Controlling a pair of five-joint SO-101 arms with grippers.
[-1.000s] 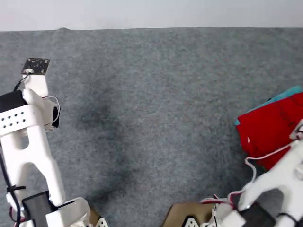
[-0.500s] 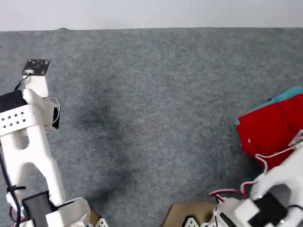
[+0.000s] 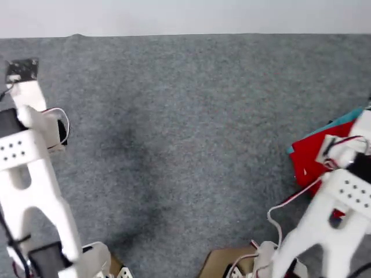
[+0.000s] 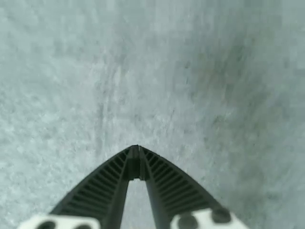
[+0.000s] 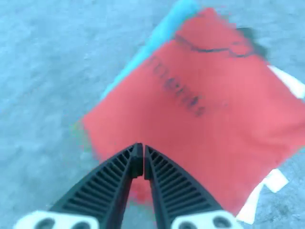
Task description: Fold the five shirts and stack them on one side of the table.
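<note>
A stack of folded shirts lies at the table's right side, with a red shirt (image 3: 306, 154) (image 5: 200, 105) on top. A teal shirt (image 3: 345, 119) (image 5: 167, 28) peeks out beneath it, and a white shirt (image 5: 274, 179) shows at another edge. My right gripper (image 5: 139, 149) is shut and empty, hovering over the red shirt near its edge; the right arm (image 3: 342, 185) covers part of the stack in the high view. My left gripper (image 4: 135, 151) is shut with nothing in it, above bare grey cloth. The left arm (image 3: 29, 150) stands at the table's left side.
Grey felt table cover (image 3: 185, 127) spreads across the middle and back. A brown base plate (image 3: 223, 263) lies at the front edge between the two arms. The table's far edge meets a pale wall (image 3: 185, 14).
The right arm has swung up from the front right corner over the shirt stack. The left arm has shifted slightly to the left and back.
</note>
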